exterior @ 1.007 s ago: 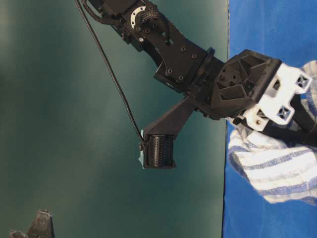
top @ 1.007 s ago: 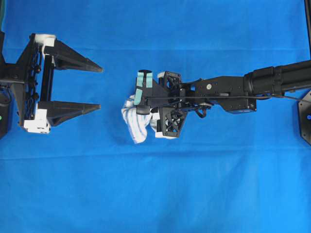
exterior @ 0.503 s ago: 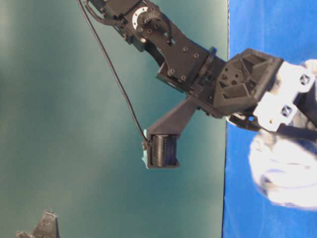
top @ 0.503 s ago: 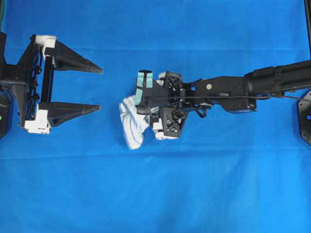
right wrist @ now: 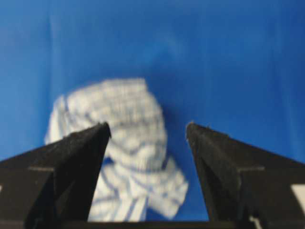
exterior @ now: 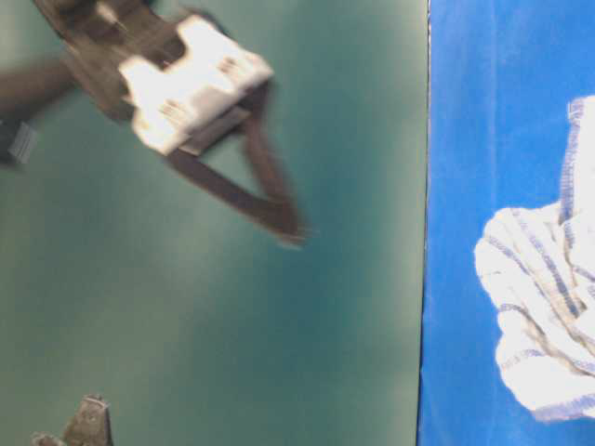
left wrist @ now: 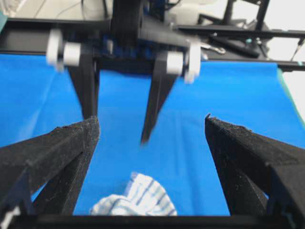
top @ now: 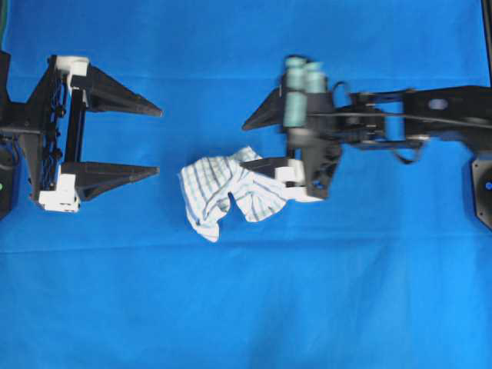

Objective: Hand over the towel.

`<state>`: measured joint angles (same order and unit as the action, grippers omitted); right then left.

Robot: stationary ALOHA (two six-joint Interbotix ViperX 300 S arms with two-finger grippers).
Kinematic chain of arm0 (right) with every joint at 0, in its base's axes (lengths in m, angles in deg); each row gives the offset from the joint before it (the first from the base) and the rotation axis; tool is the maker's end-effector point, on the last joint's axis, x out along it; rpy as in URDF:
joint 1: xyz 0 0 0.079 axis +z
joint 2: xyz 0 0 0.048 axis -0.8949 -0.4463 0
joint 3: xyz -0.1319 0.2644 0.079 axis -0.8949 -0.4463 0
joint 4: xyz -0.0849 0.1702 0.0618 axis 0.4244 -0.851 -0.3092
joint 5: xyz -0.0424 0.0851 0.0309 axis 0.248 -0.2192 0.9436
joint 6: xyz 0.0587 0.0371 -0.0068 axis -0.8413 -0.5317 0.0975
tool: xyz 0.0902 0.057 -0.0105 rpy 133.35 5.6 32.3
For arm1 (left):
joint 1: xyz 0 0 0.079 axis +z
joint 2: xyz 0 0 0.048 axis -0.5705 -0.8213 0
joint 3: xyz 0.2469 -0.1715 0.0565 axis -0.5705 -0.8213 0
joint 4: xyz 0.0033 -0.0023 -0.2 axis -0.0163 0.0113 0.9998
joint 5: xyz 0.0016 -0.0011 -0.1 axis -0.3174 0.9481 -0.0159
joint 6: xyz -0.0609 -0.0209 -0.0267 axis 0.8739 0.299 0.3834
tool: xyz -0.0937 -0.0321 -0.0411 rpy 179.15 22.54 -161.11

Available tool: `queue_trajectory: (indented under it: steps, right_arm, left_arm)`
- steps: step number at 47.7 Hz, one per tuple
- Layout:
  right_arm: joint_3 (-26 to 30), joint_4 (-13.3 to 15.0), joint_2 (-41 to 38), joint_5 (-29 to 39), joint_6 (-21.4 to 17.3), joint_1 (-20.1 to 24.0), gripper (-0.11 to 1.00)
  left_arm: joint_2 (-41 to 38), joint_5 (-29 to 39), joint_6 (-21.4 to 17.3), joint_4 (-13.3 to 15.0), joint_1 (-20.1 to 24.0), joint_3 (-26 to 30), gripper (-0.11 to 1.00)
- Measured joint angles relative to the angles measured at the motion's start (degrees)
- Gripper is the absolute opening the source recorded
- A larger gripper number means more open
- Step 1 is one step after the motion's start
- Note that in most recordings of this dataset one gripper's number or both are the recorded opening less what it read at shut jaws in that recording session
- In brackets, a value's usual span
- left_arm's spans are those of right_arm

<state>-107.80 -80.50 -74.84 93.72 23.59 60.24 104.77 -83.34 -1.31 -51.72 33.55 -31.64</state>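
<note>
Two grippers in view, both with jaws spread wide, neither holding anything. Left gripper [top: 157,140] at left edge of overhead view, fingers pointing toward centre, nothing between them. Right gripper [top: 250,144] right of centre, motion-blurred, tips aimed left; lower finger overlaps the towel's right edge in overhead view, contact not determinable. Table-level view: right gripper [exterior: 279,209] well apart from the blue cloth, above the surface, no fabric in the jaws. Towel [top: 227,190] crumpled in a loose heap on the blue cloth [top: 246,307], between the two grippers, nearer the right one. White with thin blue-grey stripes. Right wrist view: towel [right wrist: 125,143] below and between the spread fingers, blurred. Left wrist view: towel [left wrist: 136,199] low in frame, ahead of the open fingers, right gripper [left wrist: 116,125] beyond it.
</note>
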Motion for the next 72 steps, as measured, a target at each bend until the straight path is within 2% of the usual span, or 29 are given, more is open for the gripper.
queue_trajectory:
  steps: [13, 20, 29, 38, 44, 54, 59, 66, 72]
  right_arm:
    - [-8.0, 0.3, 10.8, -13.5, 0.2, -0.1, 0.70]
    - [-11.2, 0.3, 13.2, -16.7, 0.2, 0.0, 0.70]
    - [-12.3, 0.2, 13.4, -18.1, 0.2, 0.0, 0.70]
    - [-12.6, 0.1, 14.4, -17.8, 0.2, 0.0, 0.70]
    - [-14.2, 0.2, 17.8, -15.5, 0.2, 0.0, 0.70]
    - [-18.5, 0.1, 30.1, -8.6, 0.1, 0.0, 0.70]
    - [-21.3, 0.2, 36.4, -5.3, 0.1, 0.0, 0.70]
    - [-25.8, 0.2, 44.9, -2.5, 0.0, 0.0, 0.70]
    - [-31.5, 0.3, 50.7, -1.8, 0.1, 0.0, 0.70]
  left_arm:
    - [-0.1, -0.1, -0.1, 0.0, 0.1, -0.2, 0.94]
    - [-0.1, 0.0, -0.1, -0.1, 0.0, -0.3, 0.94]
    - [-0.1, -0.1, -0.1, 0.0, 0.0, -0.4, 0.94]
    - [0.7, 0.5, -0.1, 0.0, 0.0, -0.8, 0.94]
    - [4.6, 3.2, -0.4, 0.0, 0.1, -1.9, 0.94]
    - [16.3, 10.5, -1.1, -0.1, 0.1, -4.4, 0.92]
    - [21.7, 13.4, -3.1, -0.3, 0.0, -6.9, 0.92]
    - [27.3, 14.9, -6.5, -0.4, 0.1, -10.7, 0.92]
    - [31.9, 15.2, -7.3, -0.3, 0.1, -14.6, 0.92]
